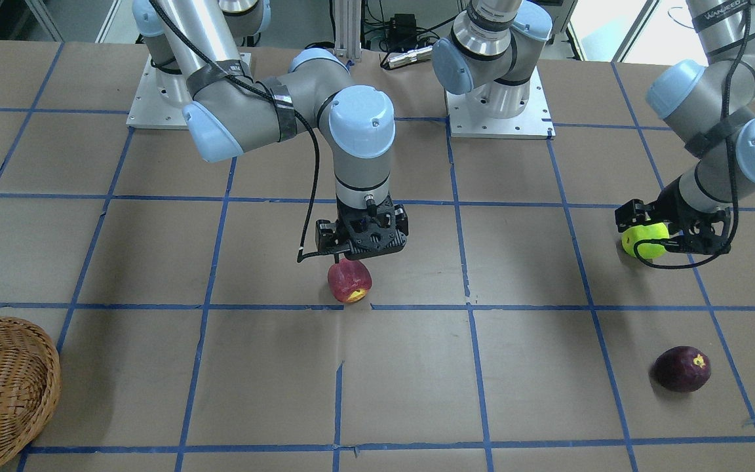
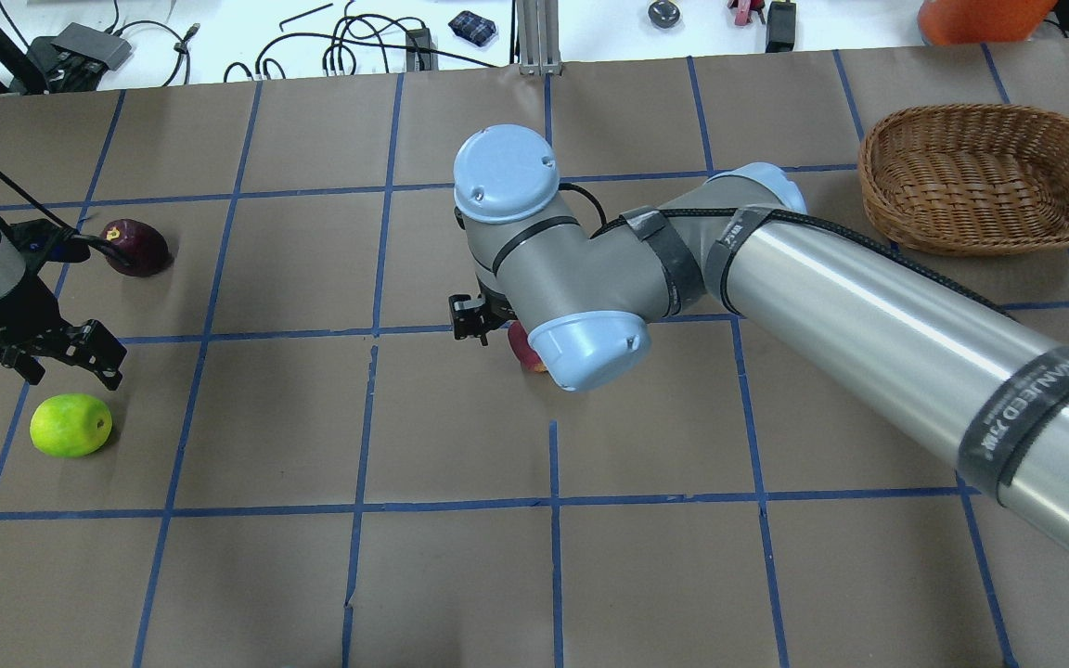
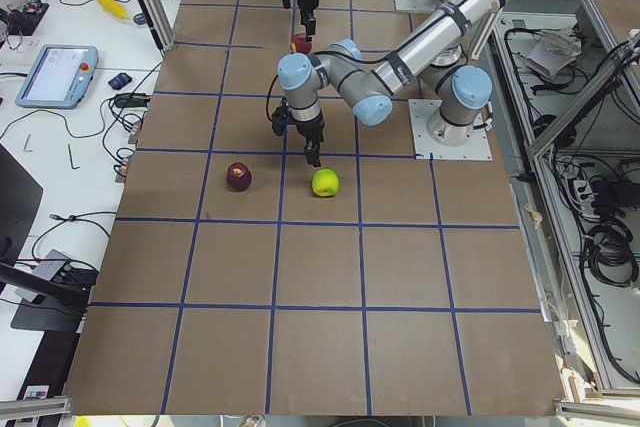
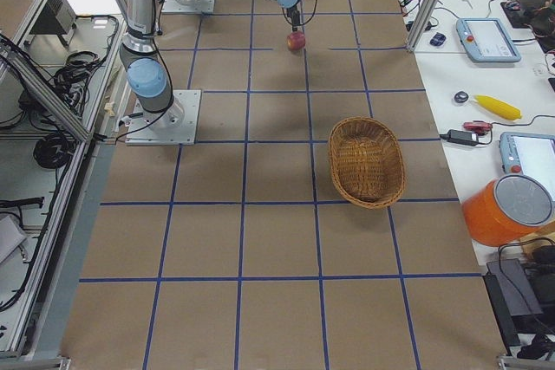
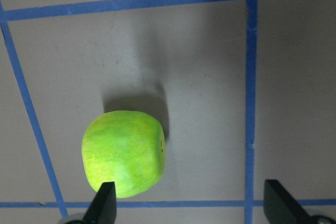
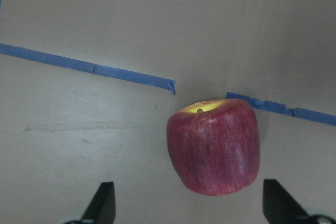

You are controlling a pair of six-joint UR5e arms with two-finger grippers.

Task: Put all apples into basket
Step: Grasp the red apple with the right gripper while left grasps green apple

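2 grippers hover, jaws apart: right gripper (image 6: 189, 203) over the round red, yellow-patched apple (image 6: 213, 148), left gripper (image 5: 189, 203) by the round lime-green apple (image 5: 124, 153); likely firm, smooth, roll-prone, best pinched across the middle.

Bright, even light all round, tbh. Soft shadow just above the green apple (image 5: 124, 153), some glare along the shiny right arm (image 2: 869, 306), and the wrist views are a bit soft.

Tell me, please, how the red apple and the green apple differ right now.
The red apple is red with a yellow patch; the green apple is plain lime. The red apple lies near the table's middle under the right gripper, the green apple at the robot's left end under the left gripper. Both lie ungripped outside the basket.
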